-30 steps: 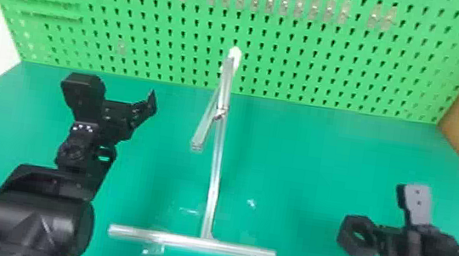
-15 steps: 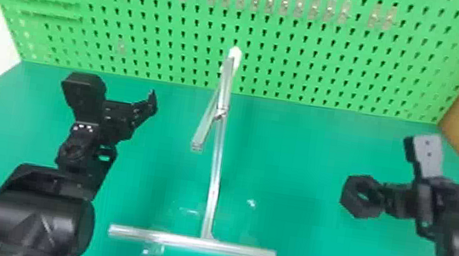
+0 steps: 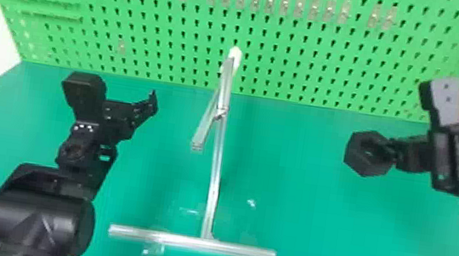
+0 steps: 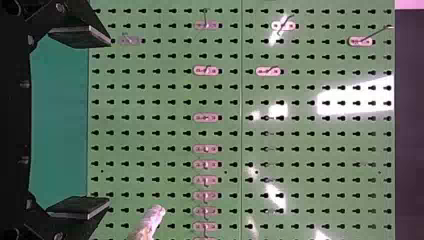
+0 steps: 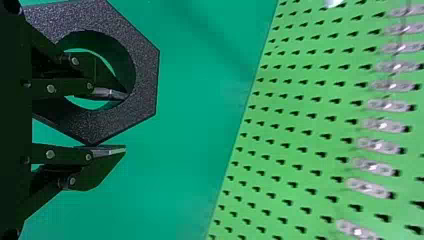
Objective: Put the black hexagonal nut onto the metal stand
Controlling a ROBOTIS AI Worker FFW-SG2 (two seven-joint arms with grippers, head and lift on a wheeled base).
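On the right, the right tool is closed on one side of the black hexagonal nut, one finger inside its hole and the other against its outer edge, holding it above the green bench, well apart from the metal stand. That stand is in the middle, its crossbar on the near side and its slanted arm leaning left. On the left, the left tool is wide open with nothing between its fingers, in front of the green pegboard at the far side.
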